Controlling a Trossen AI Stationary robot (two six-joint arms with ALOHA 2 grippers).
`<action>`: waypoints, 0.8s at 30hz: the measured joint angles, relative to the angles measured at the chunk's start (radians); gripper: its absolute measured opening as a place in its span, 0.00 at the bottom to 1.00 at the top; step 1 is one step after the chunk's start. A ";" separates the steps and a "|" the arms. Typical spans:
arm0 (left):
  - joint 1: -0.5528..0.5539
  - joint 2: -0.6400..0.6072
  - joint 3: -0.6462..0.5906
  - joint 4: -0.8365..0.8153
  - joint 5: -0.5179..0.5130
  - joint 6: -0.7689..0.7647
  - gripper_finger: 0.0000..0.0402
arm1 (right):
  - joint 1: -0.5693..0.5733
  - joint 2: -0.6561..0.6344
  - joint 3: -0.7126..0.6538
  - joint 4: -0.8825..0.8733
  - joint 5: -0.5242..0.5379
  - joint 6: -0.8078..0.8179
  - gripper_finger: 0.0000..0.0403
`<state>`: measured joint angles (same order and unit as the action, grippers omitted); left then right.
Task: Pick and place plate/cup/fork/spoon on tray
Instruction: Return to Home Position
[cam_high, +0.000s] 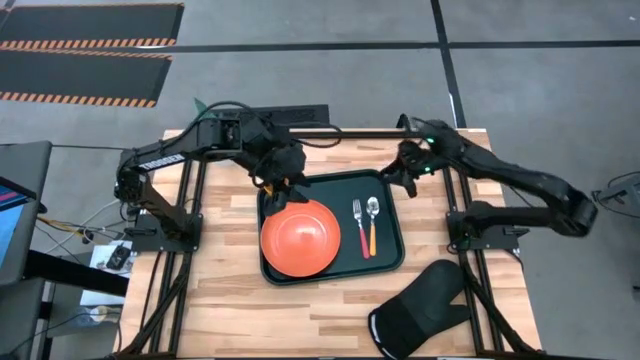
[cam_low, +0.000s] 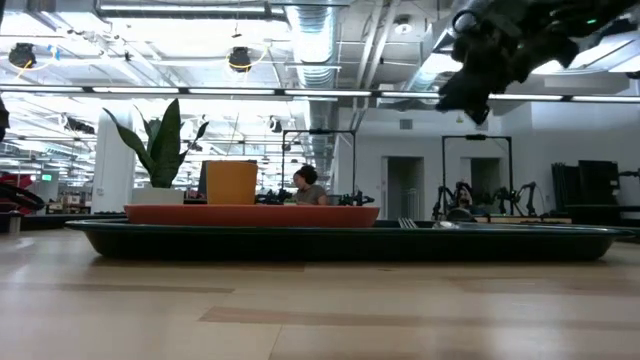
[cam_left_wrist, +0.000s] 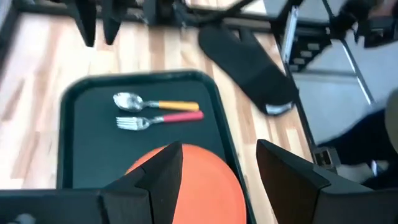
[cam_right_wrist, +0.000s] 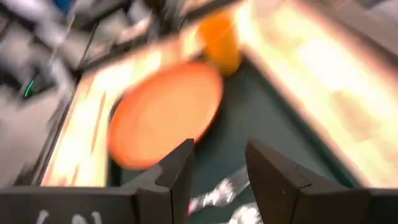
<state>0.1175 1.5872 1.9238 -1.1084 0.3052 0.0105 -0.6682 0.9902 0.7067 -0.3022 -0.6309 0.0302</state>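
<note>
Left claw (cam_left_wrist: 217, 146): released and empty, fingers (cam_left_wrist: 155, 180) partly open. It hangs over the far left corner of the tray (cam_high: 388, 255).
Right claw (cam_right_wrist: 219, 146): also released, with nothing between its fingers. It is above the tray's far right corner.
Cup (cam_right_wrist: 221, 36): upright in the tray's far left corner, just beside the far rim of the plate (cam_high: 300, 240). From above the left arm hides it, so we judge it stands almost under the left claw.
Plate: flat on the tray's left half, towards the near edge.
Fork (cam_high: 360, 228) and spoon (cam_high: 372, 222): just beside each other on the tray's right half, fork on the left. Their long axes run from far edge to near edge, heads towards the far edge.
Deciding relation: we judge the cutlery and plate lie nearward of both claws, so the way back towards the far edge of the worktop (cam_high: 230, 310) is free of them. Only the cup is close, and it is close to the left claw, so we would lift that arm before drawing it back.
Oven mitt (cam_high: 420, 310): off the tray, at the worktop's near right corner, well apart from both claws.
Progress: all four things are on the tray, and we judge only the retreat is left.
</note>
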 joint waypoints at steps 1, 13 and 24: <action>-0.005 -0.015 -0.018 0.025 -0.009 -0.010 0.48 | -0.001 -0.039 -0.019 0.041 0.035 0.054 0.42; -0.102 -0.592 -0.924 0.848 -0.261 -0.366 0.48 | 0.043 -0.392 -0.042 0.077 0.054 -0.020 0.42; -0.101 -1.181 -1.485 1.175 -0.420 -0.505 0.48 | 0.010 -0.456 -0.310 0.552 0.058 0.167 0.42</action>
<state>0.0168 0.4057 0.4389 0.0668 -0.1148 -0.4944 -0.6582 0.5339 0.3971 0.2493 -0.5728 0.1977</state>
